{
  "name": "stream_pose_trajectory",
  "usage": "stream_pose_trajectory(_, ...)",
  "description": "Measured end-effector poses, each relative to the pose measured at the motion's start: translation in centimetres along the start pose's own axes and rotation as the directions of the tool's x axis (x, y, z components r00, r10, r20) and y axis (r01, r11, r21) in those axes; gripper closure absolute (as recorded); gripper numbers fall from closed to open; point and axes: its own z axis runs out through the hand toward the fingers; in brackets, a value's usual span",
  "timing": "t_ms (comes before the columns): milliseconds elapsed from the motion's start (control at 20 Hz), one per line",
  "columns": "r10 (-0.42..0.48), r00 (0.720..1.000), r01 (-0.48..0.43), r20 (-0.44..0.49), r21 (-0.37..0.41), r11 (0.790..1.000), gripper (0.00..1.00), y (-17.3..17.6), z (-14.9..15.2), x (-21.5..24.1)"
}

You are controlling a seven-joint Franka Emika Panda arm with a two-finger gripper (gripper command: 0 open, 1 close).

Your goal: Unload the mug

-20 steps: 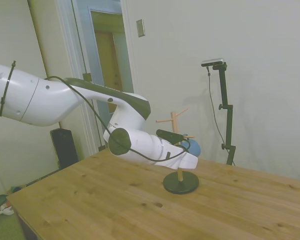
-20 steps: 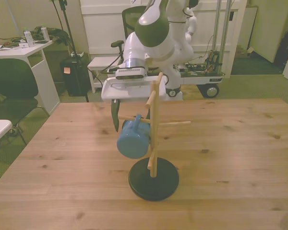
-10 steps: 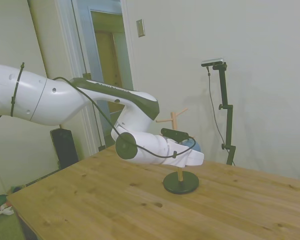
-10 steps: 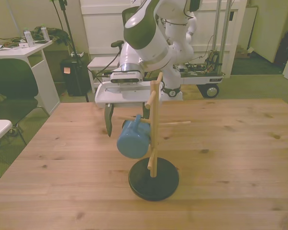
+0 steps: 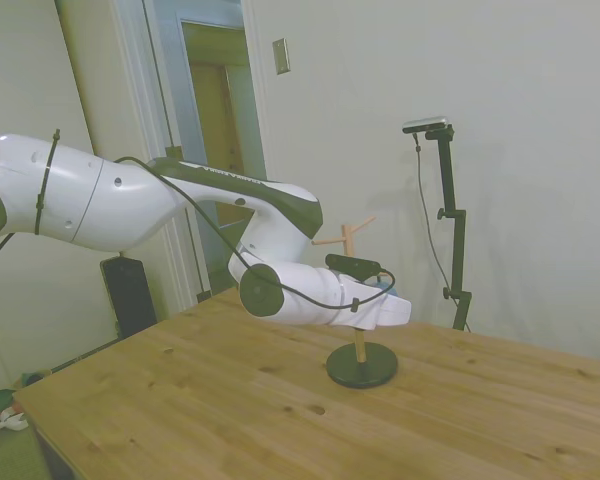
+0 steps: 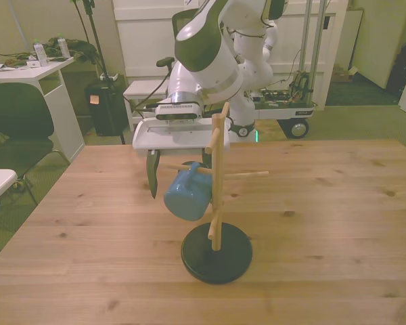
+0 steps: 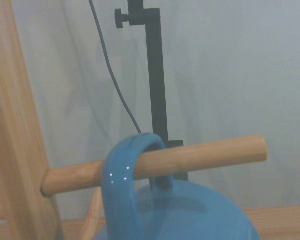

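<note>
Centre of the front view: mug (image 6: pixel 188 198) hangs by its handle on a peg of the stand (image 6: pixel 216 203). My tool (image 6: pixel 178 170) straddles it, fingers apart. Judged light, rigid, slick enamel; grip the body.

mug (image 6: pixel 187 197) | light blue | hanging by handle | on peg, tilted

light: dim, warm indoor | side view: hazy, greenish | wrist view: soft, blurred
</note>
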Motion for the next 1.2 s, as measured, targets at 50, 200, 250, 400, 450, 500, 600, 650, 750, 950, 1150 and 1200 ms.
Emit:
stream_pose_trajectory(50,0.001,1.0,-0.001,0.001,0.004,1.0,1.0,0.01,0.03,0.03)
stream_pose_trajectory(200,0.002,1.0,-0.002,0.002,0.009,1.0,1.0,0.08,0.04,0.12)
stream_pose_trajectory(250,0.002,1.0,-0.002,0.002,0.01,1.0,1.0,0.08,0.04,0.13)
stream_pose_trajectory(400,0.001,1.0,-0.001,0.003,0.011,1.0,1.0,0.07,0.05,0.13)
stream_pose_trajectory(450,0.0,1.0,0.0,0.003,0.011,1.0,1.0,0.07,0.05,0.13)
stream_pose_trajectory(500,0.0,1.0,0.0,0.003,0.011,1.0,1.0,0.07,0.06,0.13)
stream_pose_trajectory(600,0.0,1.0,0.0,0.004,0.013,1.0,1.0,0.05,0.07,0.13)
stream_pose_trajectory(650,-0.001,1.0,0.001,0.005,0.015,1.0,1.0,0.05,0.08,0.14)
stream_pose_trajectory(750,-0.001,1.0,0.001,0.006,0.019,1.0,1.0,0.02,0.12,0.15)
stream_pose_trajectory(950,-0.001,1.0,0.001,0.005,0.021,1.0,1.0,0.17,0.08,0.3)
stream_pose_trajectory(1150,-0.001,1.0,0.001,0.004,0.02,1.0,1.0,0.23,0.05,0.37)
stream_pose_trajectory(1200,-0.001,1.0,0.001,0.004,0.019,1.0,1.0,0.23,0.05,0.37)
